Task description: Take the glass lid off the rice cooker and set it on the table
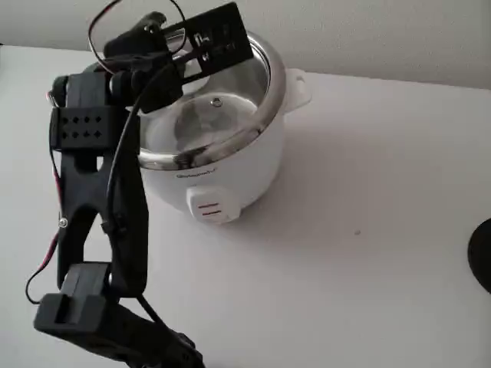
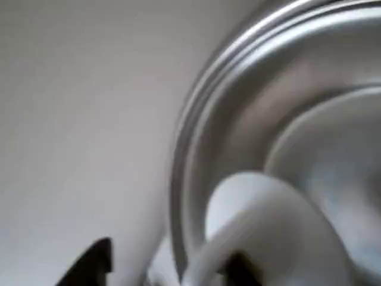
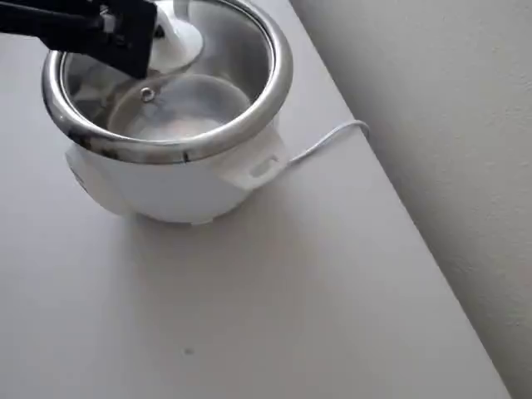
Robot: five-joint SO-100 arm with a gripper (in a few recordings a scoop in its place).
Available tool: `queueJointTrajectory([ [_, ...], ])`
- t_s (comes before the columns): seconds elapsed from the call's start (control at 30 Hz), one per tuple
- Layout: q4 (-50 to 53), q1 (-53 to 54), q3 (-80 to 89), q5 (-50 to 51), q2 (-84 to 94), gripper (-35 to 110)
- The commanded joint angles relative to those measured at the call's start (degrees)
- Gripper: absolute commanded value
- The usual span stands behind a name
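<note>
The glass lid [image 1: 219, 115] sits on the rice cooker [image 1: 222, 172] in the upper left of the fixed view. The black jaws [image 3: 162, 41] are at its white knob [image 3: 176, 43]. The cooker stands on the white counter [image 1: 368, 230].

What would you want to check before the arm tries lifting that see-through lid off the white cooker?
1. Lid seated on the pot: the glass lid lies level inside the steel rim of the rice cooker. Ok.
2. Arm over the knob: in the overhead view the gripper sits at the white knob. Ok.
3. Grip on the knob: the wrist view shows a dark jaw tip below the knob, but it is blurred; whether the jaws are closed on it, cannot tell.
4. Landing spot: the table to the right of the cooker in the fixed view is bare. Ok.
5. Cord: the white cable trails toward the table edge, away from that spot. Ok.
</note>
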Motion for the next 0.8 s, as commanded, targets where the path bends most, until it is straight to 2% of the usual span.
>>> queueJointTrajectory([
  [0.0,-4.75,0.62,-2.9,0.7,-2.37,12],
  [0.1,-6.06,0.7,-3.34,2.29,-3.6,0],
  [0.27,-5.71,1.41,-2.9,8.53,3.69,0],
  [0.6,-5.36,1.93,-2.9,9.05,26.02,0],
  [0.77,-2.81,6.24,-2.9,6.68,35.6,0],
])
